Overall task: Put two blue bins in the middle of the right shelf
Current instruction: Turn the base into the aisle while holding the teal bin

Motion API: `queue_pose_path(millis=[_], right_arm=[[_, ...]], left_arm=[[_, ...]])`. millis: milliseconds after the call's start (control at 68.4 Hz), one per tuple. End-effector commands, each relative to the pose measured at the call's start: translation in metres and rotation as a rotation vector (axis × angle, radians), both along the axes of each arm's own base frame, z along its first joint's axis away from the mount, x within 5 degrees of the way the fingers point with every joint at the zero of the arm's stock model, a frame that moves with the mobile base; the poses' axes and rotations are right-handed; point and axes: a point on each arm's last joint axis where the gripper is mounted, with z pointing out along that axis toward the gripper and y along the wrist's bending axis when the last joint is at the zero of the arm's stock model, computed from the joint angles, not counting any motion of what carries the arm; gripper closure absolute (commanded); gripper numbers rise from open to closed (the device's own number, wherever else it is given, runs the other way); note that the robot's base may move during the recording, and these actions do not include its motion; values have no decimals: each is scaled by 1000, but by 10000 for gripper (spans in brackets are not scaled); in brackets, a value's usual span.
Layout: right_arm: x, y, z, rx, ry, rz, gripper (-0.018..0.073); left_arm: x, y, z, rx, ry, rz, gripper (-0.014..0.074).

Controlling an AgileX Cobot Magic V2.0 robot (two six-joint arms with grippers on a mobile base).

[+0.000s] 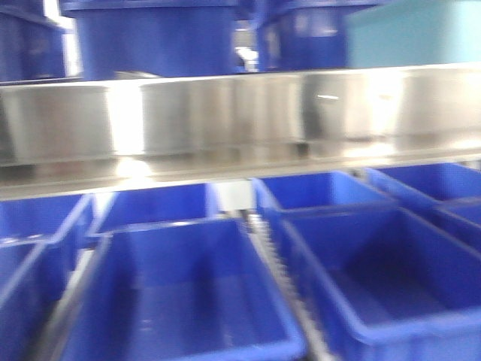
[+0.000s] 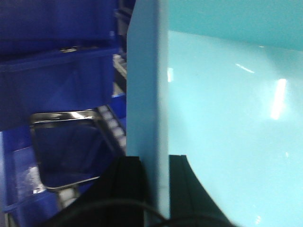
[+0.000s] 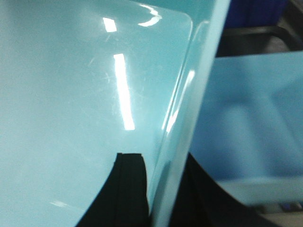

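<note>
**Hazards.**
- Each tool pinches only one thin, glossy wall of the pale bin (image 2: 227,118). The wall could slide out of the pinch. If the arms move out of step, the bin could twist.
- In the front view the pale bin sits at upper right, just beside dark bins (image 1: 158,37) and above the steel shelf lip (image 1: 240,113). A low or skewed carry could catch the lip or knock a neighbour.
- The front view is blurred, so clearances cannot be judged.

**Pose.**
- The left tool (image 2: 154,163) is clenched on the bin wall, with one finger on each side.
- The right tool (image 3: 158,165) is likewise clamped over a wall, near a rounded corner.
- A second pale bin (image 3: 246,118) lies beyond the right tool. Whether both tools hold the same bin cannot be told.
- Lower bins (image 1: 180,293) fill the shelf below the lip.
</note>
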Motion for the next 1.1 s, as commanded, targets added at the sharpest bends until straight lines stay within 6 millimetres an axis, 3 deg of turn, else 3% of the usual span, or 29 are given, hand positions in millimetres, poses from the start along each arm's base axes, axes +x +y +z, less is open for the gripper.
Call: queue_pose_path(millis=[0,1081], right_arm=[[-4,1,8,10,-47,25,712],[-4,1,8,10,-49,25,712]], left_arm=[[-8,-4,17,-121,-71,-39,707],[-8,-4,17,-121,-71,-39,707]])
